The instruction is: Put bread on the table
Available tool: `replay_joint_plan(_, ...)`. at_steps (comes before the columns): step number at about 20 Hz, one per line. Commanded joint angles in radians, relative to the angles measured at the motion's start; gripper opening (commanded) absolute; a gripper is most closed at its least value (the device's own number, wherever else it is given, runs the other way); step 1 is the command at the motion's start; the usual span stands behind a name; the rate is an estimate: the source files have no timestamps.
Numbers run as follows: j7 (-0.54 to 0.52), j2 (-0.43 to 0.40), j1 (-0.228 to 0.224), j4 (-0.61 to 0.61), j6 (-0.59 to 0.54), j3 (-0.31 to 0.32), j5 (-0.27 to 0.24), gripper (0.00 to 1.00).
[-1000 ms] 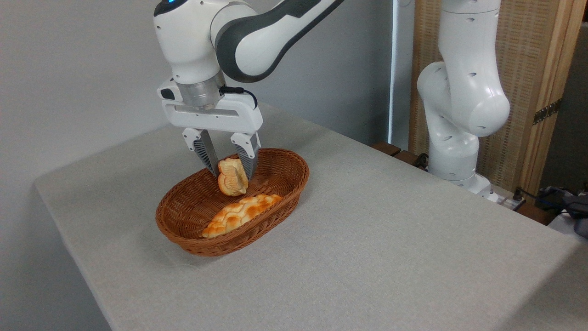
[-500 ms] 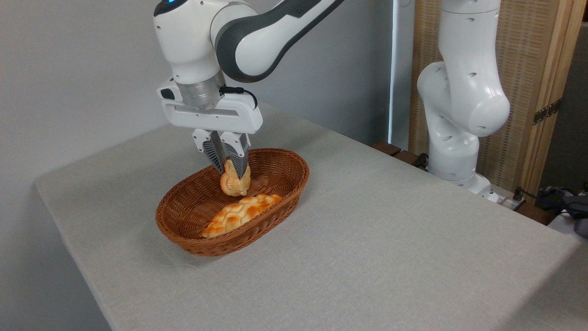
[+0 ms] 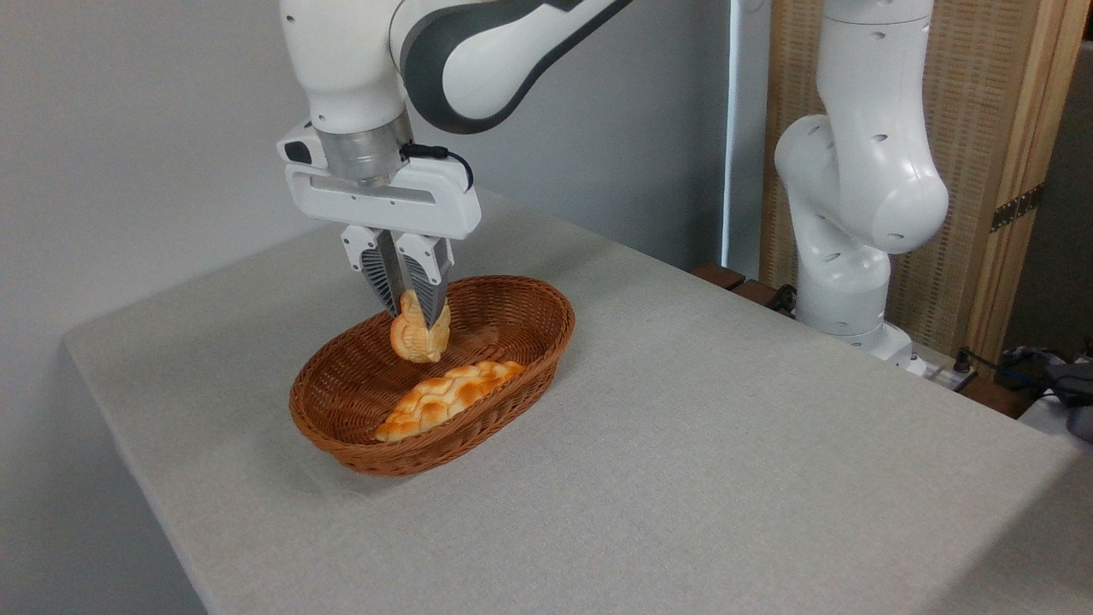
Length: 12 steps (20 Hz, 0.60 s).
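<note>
Grey-clothed table (image 3: 683, 444) is awaiting 1 bread (image 3: 416, 336), which the pincer (image 3: 410, 309) is clamping in the basket (image 3: 512, 389), not yet clear of its rim.

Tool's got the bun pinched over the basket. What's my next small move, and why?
Probably lift a little higher. The tool is shut on the bread, which hangs low inside the wicker basket, above the braided loaf. Clear the rim before heading for the table.
</note>
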Motion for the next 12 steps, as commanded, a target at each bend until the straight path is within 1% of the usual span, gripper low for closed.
replay_joint_plan(1, 0.091, -0.018, 0.004, 0.047, -0.035, 0.056, 0.016, 0.37)
replay_joint_plan(3, 0.140, -0.020, 0.004, 0.063, -0.037, 0.091, 0.016, 0.38)
replay_joint_plan(5, 0.203, -0.021, 0.004, 0.064, -0.067, 0.134, 0.018, 0.39)
replay_joint_plan(6, 0.240, -0.023, 0.004, 0.066, -0.083, 0.149, 0.027, 0.40)
replay_joint_plan(9, 0.311, -0.023, 0.004, 0.086, -0.104, 0.184, 0.087, 0.40)
replay_joint_plan(12, 0.374, -0.023, 0.006, 0.086, -0.104, 0.201, 0.124, 0.40)
